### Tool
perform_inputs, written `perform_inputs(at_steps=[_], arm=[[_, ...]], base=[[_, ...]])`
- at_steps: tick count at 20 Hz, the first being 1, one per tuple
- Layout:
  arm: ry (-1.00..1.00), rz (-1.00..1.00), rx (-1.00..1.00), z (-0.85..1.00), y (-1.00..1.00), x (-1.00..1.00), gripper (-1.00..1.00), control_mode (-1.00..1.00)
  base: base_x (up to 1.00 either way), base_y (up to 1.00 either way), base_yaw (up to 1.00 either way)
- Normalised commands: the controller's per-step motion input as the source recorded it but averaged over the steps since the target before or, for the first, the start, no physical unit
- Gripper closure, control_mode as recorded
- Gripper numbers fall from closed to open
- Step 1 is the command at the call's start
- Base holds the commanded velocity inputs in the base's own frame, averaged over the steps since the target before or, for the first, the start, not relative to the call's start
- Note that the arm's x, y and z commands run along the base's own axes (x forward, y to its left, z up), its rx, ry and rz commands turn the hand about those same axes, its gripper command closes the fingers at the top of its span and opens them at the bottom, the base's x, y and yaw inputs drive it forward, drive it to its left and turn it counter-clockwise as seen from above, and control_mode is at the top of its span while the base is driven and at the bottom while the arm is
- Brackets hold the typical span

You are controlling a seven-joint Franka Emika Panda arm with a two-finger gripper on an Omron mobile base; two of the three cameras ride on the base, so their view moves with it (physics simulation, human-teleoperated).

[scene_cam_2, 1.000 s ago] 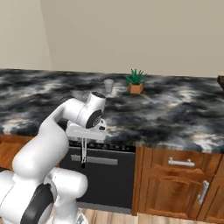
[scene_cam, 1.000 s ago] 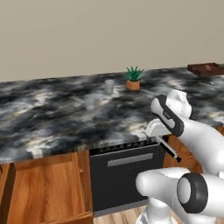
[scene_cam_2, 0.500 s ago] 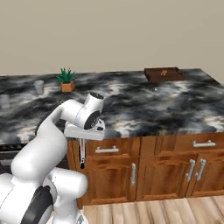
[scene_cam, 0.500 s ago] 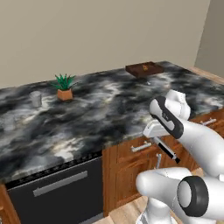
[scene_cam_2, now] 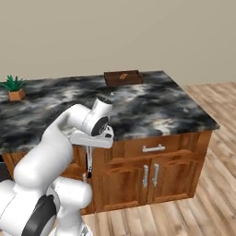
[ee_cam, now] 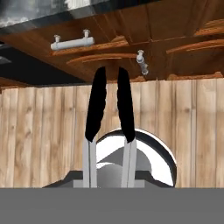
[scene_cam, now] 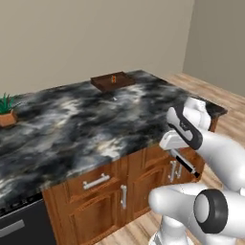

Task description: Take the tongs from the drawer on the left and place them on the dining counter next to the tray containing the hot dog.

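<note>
1. While the arm hangs low before the cabinets, the gripper point(scene_cam_2: 89, 148) is clenched on the tongs point(scene_cam_2: 88, 162), which point down toward the floor.
2. Tongs' black tips point(ee_cam: 109, 103) sit at 12 o'clock in the hand view.
3. Tray point(scene_cam_2: 122, 77) with hot dog point(scene_cam_2: 123, 76) rests at the dining counter point(scene_cam_2: 152, 103) far edge, 12 o'clock, well apart from the tongs.

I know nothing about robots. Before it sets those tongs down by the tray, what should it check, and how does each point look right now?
1. Tongs held: ok, the hand is shut on them and they hang below it.
2. Tray in sight: ok, at the counter's far edge.
3. Hot dog in the tray: ok.
4. Free spot beside the tray: ok, bare stone around it.
5. Hand over the counter: not ok, it hangs low in front of the cabinets.
6. Tray within reach from here: cannot tell.
</note>
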Motion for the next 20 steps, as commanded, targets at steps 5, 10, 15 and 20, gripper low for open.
perform_inputs(at_steps=[5,10,15,20], arm=[[0.0,0.0,0.0,0.0,0.0,0.0,1.0,1.0],[0.0,0.0,0.0,0.0,0.0,0.0,1.0,1.0],[0.0,0.0,0.0,0.0,0.0,0.0,1.0,1.0],[0.0,0.0,0.0,0.0,0.0,0.0,1.0,1.0]], base=[[0.1,-1.0,0.0],[0.3,-1.0,0.02],[0.54,-1.0,0.08],[0.51,-1.0,0.11]])
